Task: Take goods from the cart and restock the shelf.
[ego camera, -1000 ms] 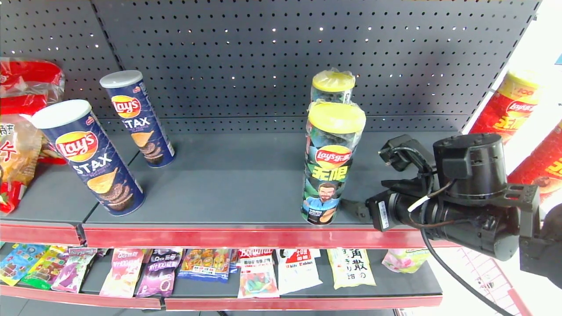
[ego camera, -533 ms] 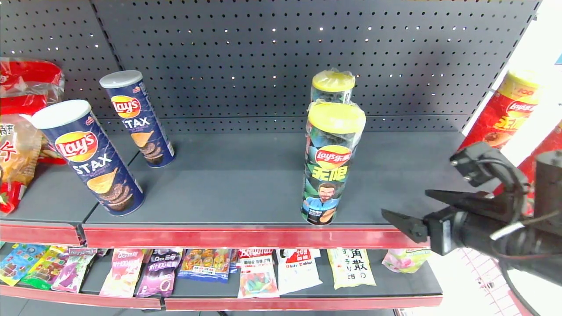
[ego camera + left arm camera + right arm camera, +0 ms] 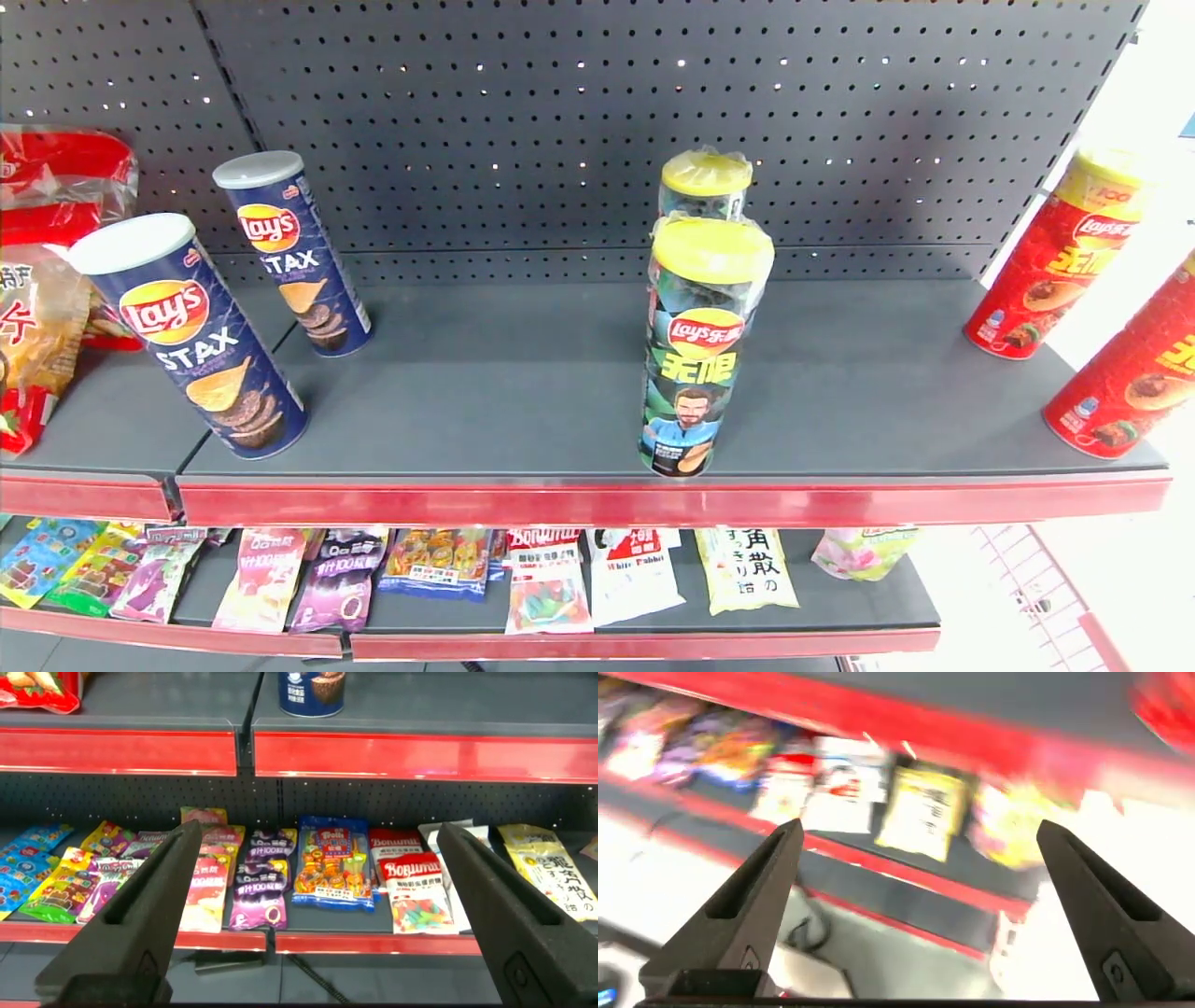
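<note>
A green chip can (image 3: 695, 364) with a yellow lid stands upright at the front edge of the grey upper shelf (image 3: 523, 392), with a second green can (image 3: 705, 182) right behind it. My left gripper (image 3: 320, 831) is open and empty, facing the lower shelf's snack packets (image 3: 327, 859). In the blurred right wrist view my right gripper (image 3: 920, 826) is also open and empty, in front of the lower shelf's packets (image 3: 920, 812).
Two blue chip cans (image 3: 191, 336) (image 3: 289, 252) stand at the shelf's left, two red cans (image 3: 1060, 257) (image 3: 1130, 373) at its right end. Bagged snacks (image 3: 47, 233) sit far left. A pink wire cart (image 3: 1046, 588) shows at the lower right.
My right arm has drawn back from beside the front green can, to the right and out of the head view, uncovering the red cans. The cans have not moved.
</note>
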Controlling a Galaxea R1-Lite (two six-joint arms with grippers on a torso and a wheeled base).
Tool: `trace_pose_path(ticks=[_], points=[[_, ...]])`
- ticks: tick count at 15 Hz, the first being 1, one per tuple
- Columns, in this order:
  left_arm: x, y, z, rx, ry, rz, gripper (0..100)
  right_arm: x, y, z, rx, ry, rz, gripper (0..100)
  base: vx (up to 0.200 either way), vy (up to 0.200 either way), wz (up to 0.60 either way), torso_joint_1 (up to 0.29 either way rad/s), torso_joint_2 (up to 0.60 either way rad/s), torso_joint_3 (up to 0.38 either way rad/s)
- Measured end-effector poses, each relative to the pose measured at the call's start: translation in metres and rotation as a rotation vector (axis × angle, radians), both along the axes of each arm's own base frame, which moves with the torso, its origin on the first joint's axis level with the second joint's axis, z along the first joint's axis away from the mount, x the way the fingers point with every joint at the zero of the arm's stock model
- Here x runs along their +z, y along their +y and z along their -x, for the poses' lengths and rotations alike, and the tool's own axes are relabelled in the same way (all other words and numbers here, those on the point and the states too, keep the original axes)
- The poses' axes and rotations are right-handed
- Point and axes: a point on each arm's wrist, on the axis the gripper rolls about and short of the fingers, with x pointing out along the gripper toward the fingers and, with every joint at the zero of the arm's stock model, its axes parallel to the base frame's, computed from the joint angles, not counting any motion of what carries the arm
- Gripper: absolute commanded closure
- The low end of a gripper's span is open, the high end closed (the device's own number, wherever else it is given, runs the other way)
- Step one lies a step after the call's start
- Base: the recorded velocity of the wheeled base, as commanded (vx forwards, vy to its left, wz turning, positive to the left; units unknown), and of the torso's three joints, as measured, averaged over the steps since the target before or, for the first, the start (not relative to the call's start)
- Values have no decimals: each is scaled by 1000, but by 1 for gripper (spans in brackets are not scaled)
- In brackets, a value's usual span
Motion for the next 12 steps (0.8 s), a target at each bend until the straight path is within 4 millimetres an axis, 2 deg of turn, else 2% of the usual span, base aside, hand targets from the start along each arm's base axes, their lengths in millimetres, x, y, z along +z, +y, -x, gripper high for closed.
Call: trace_pose_path(ticks=[2,4,8,12], points=[[0,0,0,0,0,0,0,-28,-1,20,-127,-24,-9,0,0,0,0,0,0,0],[0,0,0,0,0,0,0,-44,0,30,-180,-74,-19,0,0,0,0,0,0,0],[0,0,0,0,1,0,0,-46,0,28,-242,-285,-149,0,0,0,0,0,0,0],[0,0,0,0,1,0,0,-55,1,25,-179,-304,-101,0,0,0,0,0,0,0]])
